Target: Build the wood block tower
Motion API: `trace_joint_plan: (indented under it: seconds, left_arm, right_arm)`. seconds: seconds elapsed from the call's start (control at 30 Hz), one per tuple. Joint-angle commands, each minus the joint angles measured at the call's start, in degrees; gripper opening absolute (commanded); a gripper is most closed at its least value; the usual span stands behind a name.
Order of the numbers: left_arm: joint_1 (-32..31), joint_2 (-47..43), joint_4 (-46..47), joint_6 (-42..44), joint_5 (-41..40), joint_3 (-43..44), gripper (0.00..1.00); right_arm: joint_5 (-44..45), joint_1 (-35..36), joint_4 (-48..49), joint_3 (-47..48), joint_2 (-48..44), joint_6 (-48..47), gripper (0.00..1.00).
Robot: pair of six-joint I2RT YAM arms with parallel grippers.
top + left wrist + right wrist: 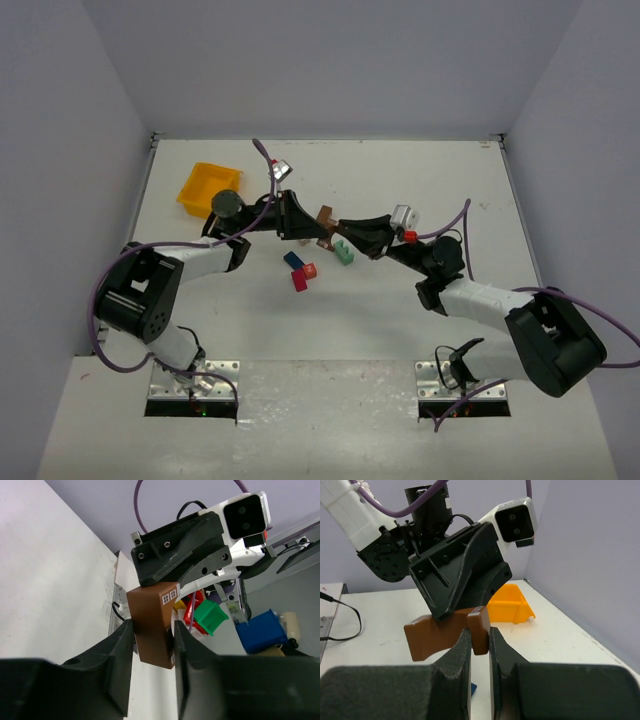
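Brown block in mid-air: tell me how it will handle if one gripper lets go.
The brown block looks like rigid painted wood, so it should not flex between the left gripper and right gripper. Its flat faces probably grip well and will not roll. The right gripper pinches near one end, so it might pivot there.

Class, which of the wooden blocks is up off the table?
The brown block, clamped between the left gripper and right gripper at once. The blue block, red block and teal block lie on the table.
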Motion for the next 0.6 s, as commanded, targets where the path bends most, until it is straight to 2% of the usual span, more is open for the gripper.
trace_joint_plan:
  seconds: [0.0,0.03,0.07,0.27,0.4,0.47,0.57]
  left_arm:
    - [-1.4,-1.1,6.5,-0.6,1.6,0.7,0.15]
    - [-1.4,-1.2,6.5,-0.7,1.6,0.7,0.06]
    - [-1.4,-1.3,6.5,-0.7,1.5,0.6,0.02]
    - [-1.4,-2.2,8.3,-0.9,-0.5,-0.7,0.00]
    - [-1.4,-3.4,8.5,0.1,-1.9,-1.4,0.00]
    - [-1.4,-4.1,6.3,2.2,-3.1,-1.5,0.00]
    - [-1.4,-5.0,0.4,5.8,-4.7,-0.9,0.00]
  right_arm:
    - [0.6,0.3,18.3,2.1,2.4,-0.7,0.01]
    - [0.8,0.3,18.1,2.3,2.7,-0.9,0.01]
    - [0.8,0.3,17.8,2.4,2.8,-1.1,0.02]
    - [2.1,0.4,15.0,2.0,2.2,-2.9,0.07]
    - [3.2,0.3,11.8,1.6,0.9,-3.0,0.26]
    - [3.5,0.3,8.8,1.9,-0.6,-3.0,0.45]
    - [5.7,0.4,4.0,2.3,-2.4,-2.0,0.49]
